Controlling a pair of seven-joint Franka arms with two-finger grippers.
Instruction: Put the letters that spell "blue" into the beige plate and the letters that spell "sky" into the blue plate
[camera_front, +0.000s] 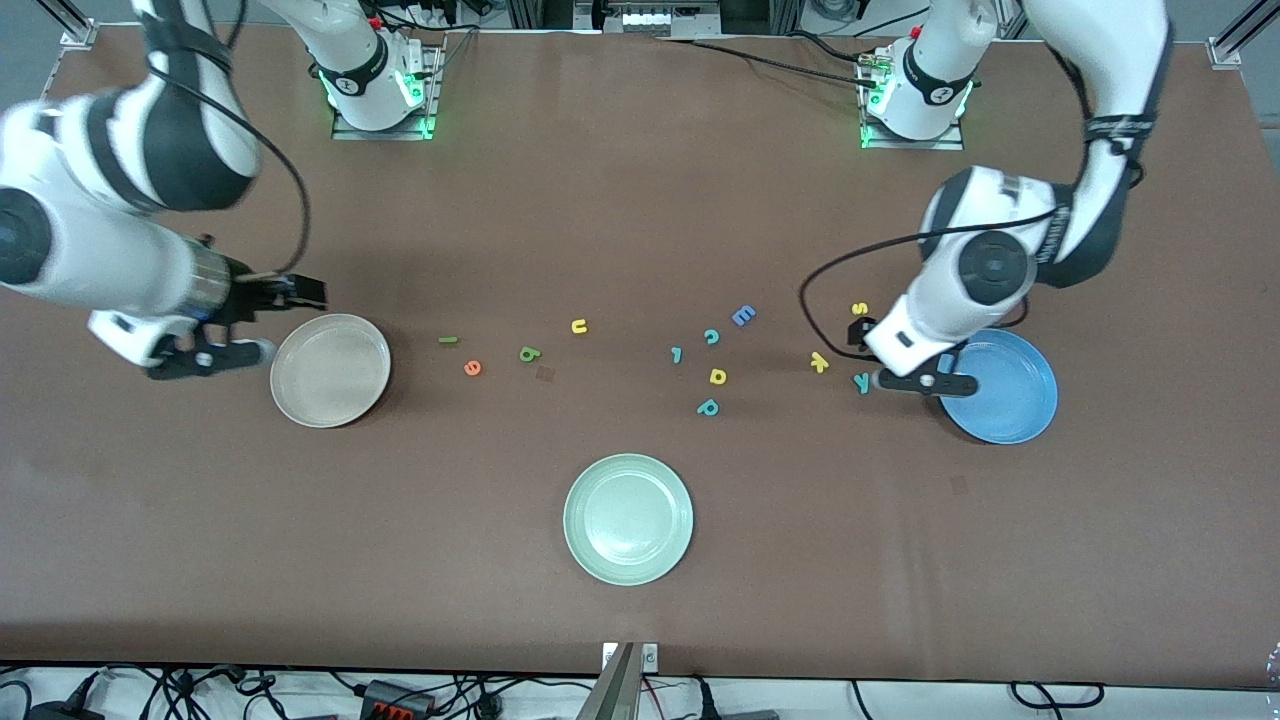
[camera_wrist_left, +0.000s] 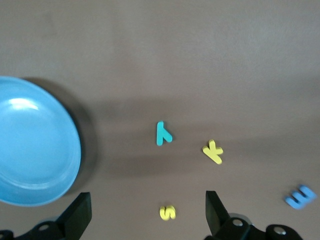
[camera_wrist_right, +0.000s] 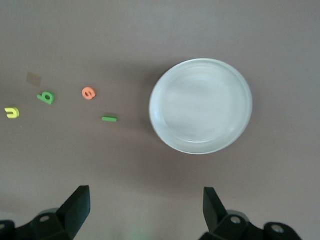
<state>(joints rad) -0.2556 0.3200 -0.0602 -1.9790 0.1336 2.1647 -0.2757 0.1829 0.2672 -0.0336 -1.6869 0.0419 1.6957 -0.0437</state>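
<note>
— Checking tools: what do you read?
— I log the left tool (camera_front: 925, 381) wide open, empty, over the blue plate's (camera_front: 1015, 400) rim, near "y" (camera_front: 861, 381), "k" (camera_front: 819, 362), "s" (camera_front: 859, 309). Right tool (camera_front: 205, 358) wide open, empty, beside the beige plate (camera_front: 330, 370); "l" (camera_front: 448, 340), "e" (camera_front: 472, 368), "b" (camera_front: 530, 353), "u" (camera_front: 578, 326) on the desk (camera_front: 640, 200).

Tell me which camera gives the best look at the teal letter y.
The left wrist view: the teal y lies in plain sight there, between the blue plate and the yellow k. The front view shows it small, right beside the left hand. The right wrist view does not show it.
</note>
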